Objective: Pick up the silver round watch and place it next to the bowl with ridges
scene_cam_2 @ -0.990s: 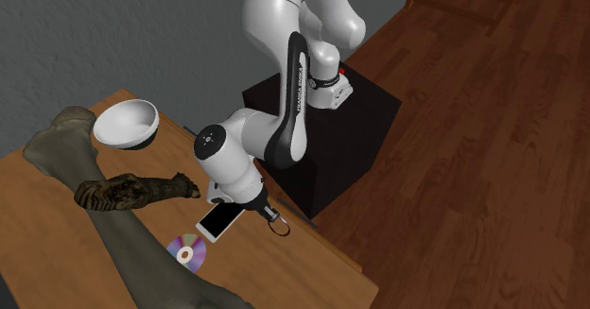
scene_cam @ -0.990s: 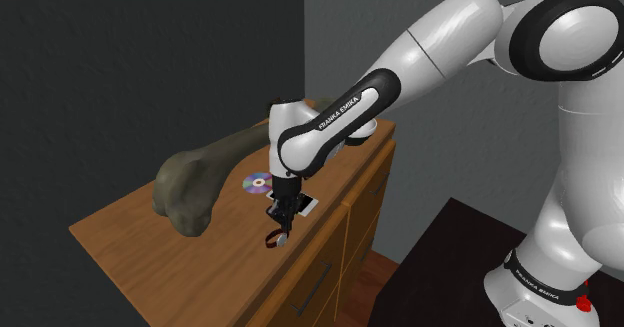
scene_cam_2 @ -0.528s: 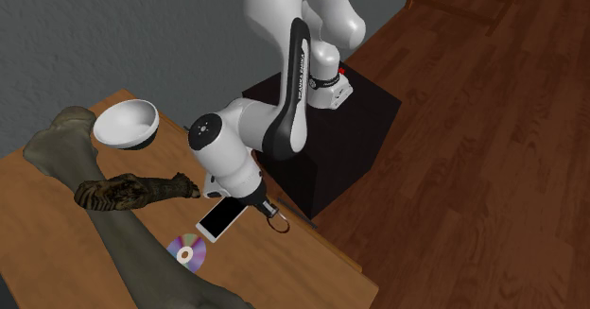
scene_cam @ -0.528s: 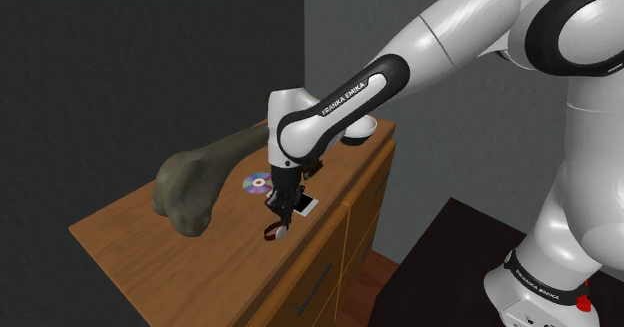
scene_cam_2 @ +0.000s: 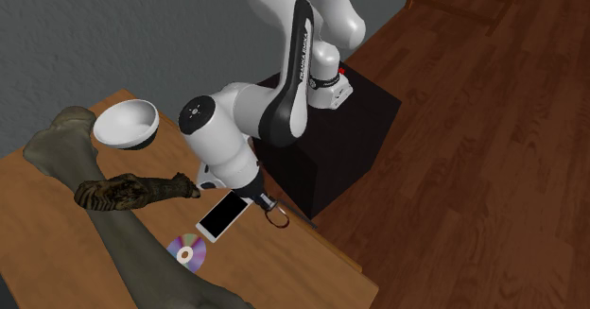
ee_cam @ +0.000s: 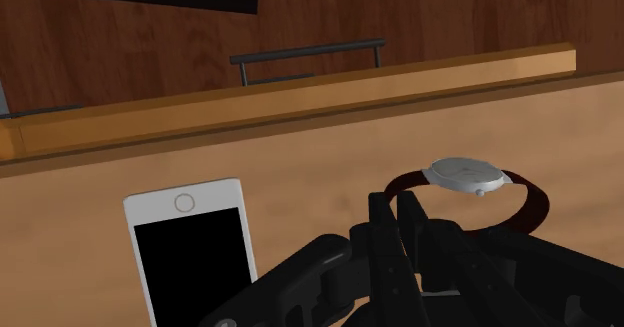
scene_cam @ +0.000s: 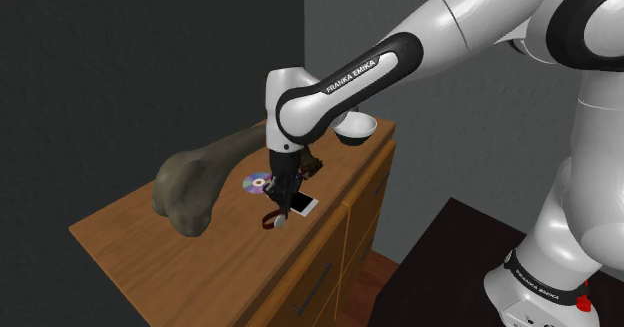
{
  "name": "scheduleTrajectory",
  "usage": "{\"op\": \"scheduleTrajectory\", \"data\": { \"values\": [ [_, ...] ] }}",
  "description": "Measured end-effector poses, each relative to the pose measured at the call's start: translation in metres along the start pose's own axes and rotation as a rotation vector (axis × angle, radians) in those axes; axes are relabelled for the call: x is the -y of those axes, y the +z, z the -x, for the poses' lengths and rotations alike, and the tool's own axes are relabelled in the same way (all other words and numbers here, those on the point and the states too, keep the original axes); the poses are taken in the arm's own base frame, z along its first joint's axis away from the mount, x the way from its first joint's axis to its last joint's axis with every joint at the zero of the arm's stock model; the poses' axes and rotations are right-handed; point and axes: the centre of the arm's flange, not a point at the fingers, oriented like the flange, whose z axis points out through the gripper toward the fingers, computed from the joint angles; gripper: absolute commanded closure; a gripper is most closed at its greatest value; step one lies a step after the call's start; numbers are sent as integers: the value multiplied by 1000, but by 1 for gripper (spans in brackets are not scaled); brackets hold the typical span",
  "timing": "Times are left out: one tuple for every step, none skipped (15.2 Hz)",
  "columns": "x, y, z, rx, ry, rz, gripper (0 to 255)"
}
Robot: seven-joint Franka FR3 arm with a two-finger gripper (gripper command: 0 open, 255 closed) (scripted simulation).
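Note:
The silver round watch has a dark red strap loop, and my gripper is shut on that strap. The watch hangs a little above the wooden dresser top, under my gripper and beside a white phone. The white bowl stands at the dresser's far corner, behind my arm. In the second exterior view my gripper holds the watch near the dresser's edge, and the bowl sits at the upper left.
A huge brown bone lies across the dresser, with a CD beside it. A dark gnarled object rests on the bone. The phone lies close to the watch. Drawer handles line the dresser front.
My gripper has risen with the watch and drifted slightly toward the shoulder view's left, over the phone's edge. The arm's elbow has lifted, uncovering the bowl.

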Motion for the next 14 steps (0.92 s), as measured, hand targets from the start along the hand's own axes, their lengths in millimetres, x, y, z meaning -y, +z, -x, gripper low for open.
{"op": "scheduleTrajectory", "data": {
  "values": [
    [2, -6, 1, 0, 0, 0, 255],
    [3, -10, 3, 0, 0, 0, 255],
    [4, -15, 3, 0, 0, 0, 255],
    [5, -21, 3, 0, 0, 0, 255],
    [5, -25, 5, 0, 0, 0, 255],
    [6, -30, 6, 0, 0, 0, 255],
    [9, -35, 6, 0, 0, 0, 255],
    [9, -40, 7, 0, 0, 0, 255],
    [9, -46, 7, 0, 0, 0, 255],
    [12, -50, 8, 0, 0, 0, 255],
    [13, -55, 9, 0, 0, 0, 255],
    [14, -61, 9, 0, 0, 0, 255],
    [15, -67, 10, 0, 0, 0, 255],
    [16, -73, 10, 0, 0, 0, 255]
  ]
}}
